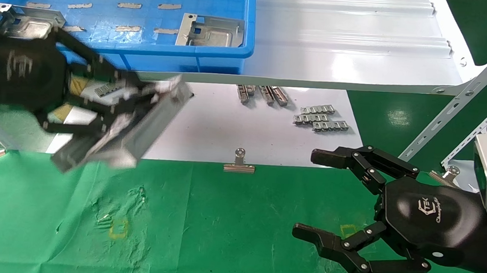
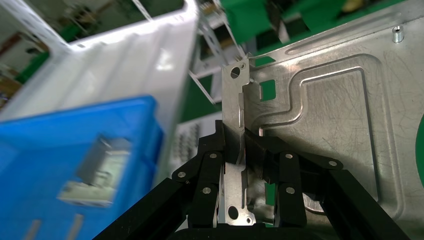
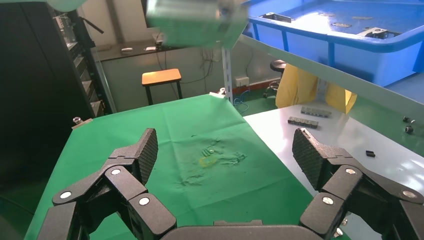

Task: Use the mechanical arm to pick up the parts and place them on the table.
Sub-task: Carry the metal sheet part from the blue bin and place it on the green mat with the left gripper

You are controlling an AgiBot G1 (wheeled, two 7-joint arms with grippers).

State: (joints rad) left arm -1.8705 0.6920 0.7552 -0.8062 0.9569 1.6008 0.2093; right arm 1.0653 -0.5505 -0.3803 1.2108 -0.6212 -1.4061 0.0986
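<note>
Carrying item: left tool (image 1: 113,101) clenched on one part (image 1: 141,125) above green worktop (image 1: 220,229); lower flat before releasing; right tool (image 1: 329,202) released, idle near right.

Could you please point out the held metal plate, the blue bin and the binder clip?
Silvery stamped sheet-metal plate (image 2: 340,115): left wrist view, embossed recess.
Blue plastic bin (image 1: 189,49): head view, front rim.
Silver binder clip (image 1: 239,165): head view, clip body.

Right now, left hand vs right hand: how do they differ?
The left hand is shut on a metal part, held above the table edge near the blue bin. The right hand is open and empty, over the table. Both are black, two-fingered.
</note>
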